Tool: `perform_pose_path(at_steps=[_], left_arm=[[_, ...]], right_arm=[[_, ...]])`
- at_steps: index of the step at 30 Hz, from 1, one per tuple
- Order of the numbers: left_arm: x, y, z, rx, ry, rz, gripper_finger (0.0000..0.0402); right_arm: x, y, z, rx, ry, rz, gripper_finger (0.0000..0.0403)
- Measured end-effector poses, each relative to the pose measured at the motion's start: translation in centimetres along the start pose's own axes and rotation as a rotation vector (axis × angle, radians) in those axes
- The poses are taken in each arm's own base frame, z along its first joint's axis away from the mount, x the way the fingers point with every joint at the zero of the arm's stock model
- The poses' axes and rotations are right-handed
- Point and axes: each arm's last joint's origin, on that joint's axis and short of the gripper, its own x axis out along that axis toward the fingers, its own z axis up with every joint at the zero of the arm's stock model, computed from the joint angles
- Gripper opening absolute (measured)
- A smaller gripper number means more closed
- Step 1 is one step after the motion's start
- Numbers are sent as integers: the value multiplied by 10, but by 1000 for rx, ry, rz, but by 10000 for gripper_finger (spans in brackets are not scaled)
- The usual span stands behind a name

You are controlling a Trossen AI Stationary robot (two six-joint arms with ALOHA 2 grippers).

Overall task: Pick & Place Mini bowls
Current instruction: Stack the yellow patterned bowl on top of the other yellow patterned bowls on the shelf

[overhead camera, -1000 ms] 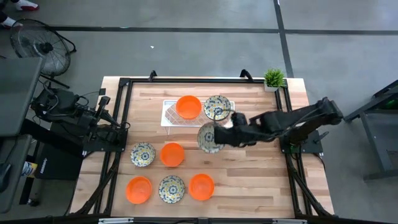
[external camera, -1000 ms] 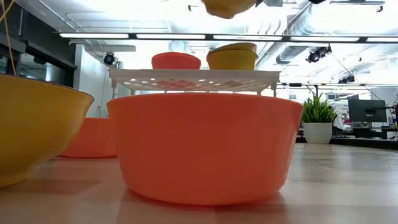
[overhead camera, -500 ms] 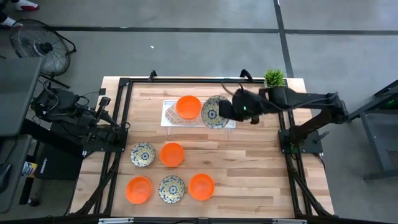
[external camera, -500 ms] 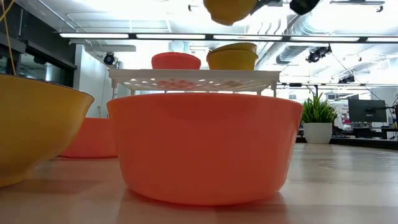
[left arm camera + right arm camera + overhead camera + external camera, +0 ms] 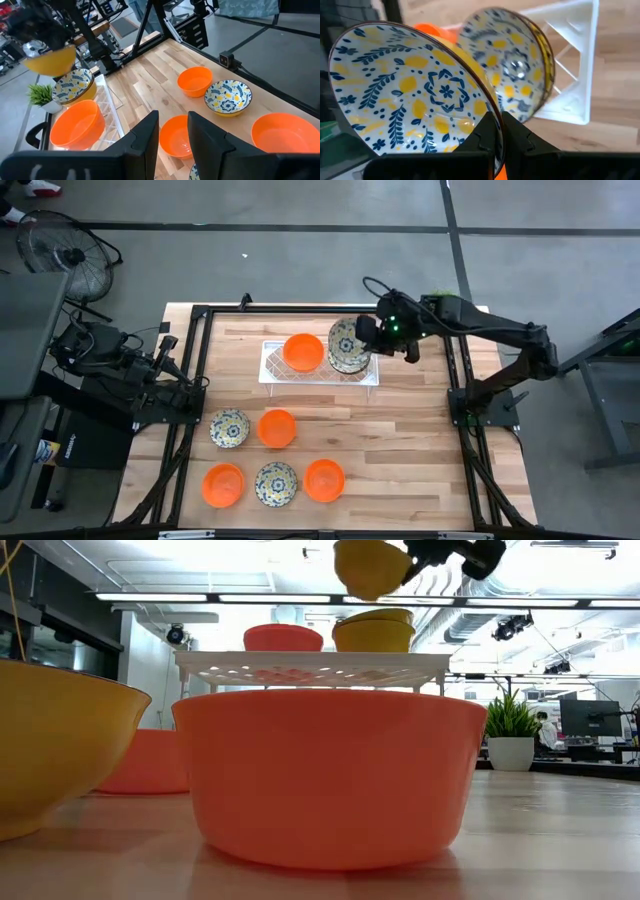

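Wooden table (image 5: 400, 430) from above: right gripper (image 5: 365, 340) clamped on a patterned bowl (image 5: 345, 338), over another patterned bowl (image 5: 350, 360) on the white tray (image 5: 275, 365). Low down: held bowl (image 5: 368, 568) hanging clear above that one (image 5: 373, 632). Right wrist: fingers (image 5: 487, 132) pinching the rim. Left gripper (image 5: 172, 137) parted, holding nothing.

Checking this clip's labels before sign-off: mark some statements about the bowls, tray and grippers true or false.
1. The right gripper holds a cream floral mini bowl above the white lattice tray. True.
2. An orange-red bowl sits on the tray. True.
3. The tray carries no floral bowl. False: one floral bowl already rests there.
4. The left gripper grips an orange bowl. False: it holds nothing, waiting at the table's left side.
5. Five bowls stand on the wooden table off the tray. True.
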Motion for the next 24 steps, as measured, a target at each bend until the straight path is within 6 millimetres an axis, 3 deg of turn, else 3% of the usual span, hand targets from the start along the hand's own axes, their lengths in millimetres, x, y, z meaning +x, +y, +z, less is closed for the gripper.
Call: perform_pose_path(at_steps=[6,11,16,24], left_arm=[[0,0,0,0,0,-1,99],[0,0,0,0,0,-1,99],[0,0,0,0,0,-1,99],[0,0,0,0,-1,-3,99]], right_arm=[[-31,12,1,-16,-64,-24,1],[-37,27,1,-24,-19,-166,1],[-32,49,7,-71,0,-191,1],[4,65,19,-111,48,-234,1]])
